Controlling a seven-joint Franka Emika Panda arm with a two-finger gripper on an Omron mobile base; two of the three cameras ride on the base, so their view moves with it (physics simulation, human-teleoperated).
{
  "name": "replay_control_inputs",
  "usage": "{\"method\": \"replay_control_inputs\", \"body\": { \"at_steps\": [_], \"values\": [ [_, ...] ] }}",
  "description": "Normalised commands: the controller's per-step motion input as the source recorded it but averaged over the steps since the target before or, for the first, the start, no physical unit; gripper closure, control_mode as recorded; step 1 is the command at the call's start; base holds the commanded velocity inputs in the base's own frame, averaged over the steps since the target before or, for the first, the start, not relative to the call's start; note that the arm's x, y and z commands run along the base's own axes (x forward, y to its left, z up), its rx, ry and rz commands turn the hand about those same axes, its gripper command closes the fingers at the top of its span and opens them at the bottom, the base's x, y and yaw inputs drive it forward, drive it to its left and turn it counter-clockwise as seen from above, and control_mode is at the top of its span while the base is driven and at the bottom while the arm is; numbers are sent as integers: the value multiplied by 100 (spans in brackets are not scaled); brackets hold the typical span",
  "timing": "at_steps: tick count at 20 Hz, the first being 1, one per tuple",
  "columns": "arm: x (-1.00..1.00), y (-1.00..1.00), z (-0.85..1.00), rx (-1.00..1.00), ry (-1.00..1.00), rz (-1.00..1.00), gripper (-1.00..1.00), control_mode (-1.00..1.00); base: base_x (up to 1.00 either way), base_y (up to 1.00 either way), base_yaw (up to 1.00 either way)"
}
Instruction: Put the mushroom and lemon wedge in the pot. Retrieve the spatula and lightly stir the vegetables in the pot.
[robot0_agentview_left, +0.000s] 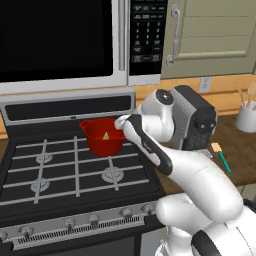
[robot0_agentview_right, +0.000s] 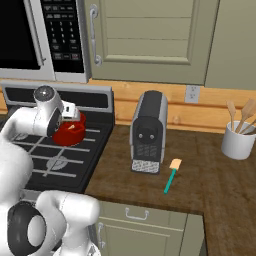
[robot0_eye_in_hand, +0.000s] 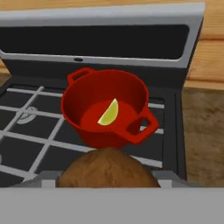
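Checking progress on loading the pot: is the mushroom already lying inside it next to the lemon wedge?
No: in the hand view the pot holds the lemon wedge alone, while the mushroom sits between the jaws, short of the rim.

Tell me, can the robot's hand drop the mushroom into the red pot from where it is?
Probably yes. The gripper holds the mushroom close by the pot, which is open on top with just the lemon wedge inside. Nothing stands between them; it likely needs to move a bit forward over the rim first.
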Motion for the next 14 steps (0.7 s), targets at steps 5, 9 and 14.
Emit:
{"method": "replay_control_inputs", "body": {
  "at_steps": [5,9,14],
  "values": [
    [91,54,-40,0,5,0,100,-100,0,0,0],
    [79,52,-50,0,10,0,100,-100,0,0,0],
    [68,38,-37,0,7,0,100,-100,0,0,0]
  ]
}}
